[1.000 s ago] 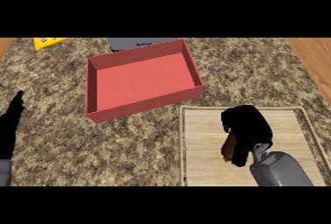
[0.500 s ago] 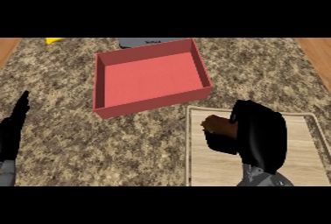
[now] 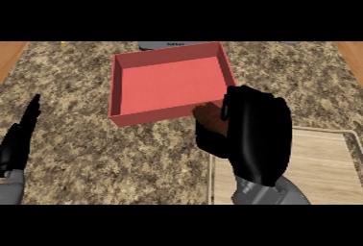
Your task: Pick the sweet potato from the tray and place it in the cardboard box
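Sweet potato, brown-orange, oblong (image 3: pixel 208 116), pinched in right robot hand (image 3: pixel 249 134) at red cardboard box (image 3: pixel 170 81) near wall; carry fwd over wall before release. Left robot hand (image 3: pixel 20 139) rests flat-fingered.

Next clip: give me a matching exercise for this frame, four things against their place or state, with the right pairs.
Things:
1. sweet potato
2. box
3. tray
4. left hand

Places or states:
A. red inside, nothing in it
B. light wood, at the lower right of the counter
C. held in the right hand, by the box's near wall
D. open, resting at the view's left edge

Pairs: 1-C, 2-A, 3-B, 4-D
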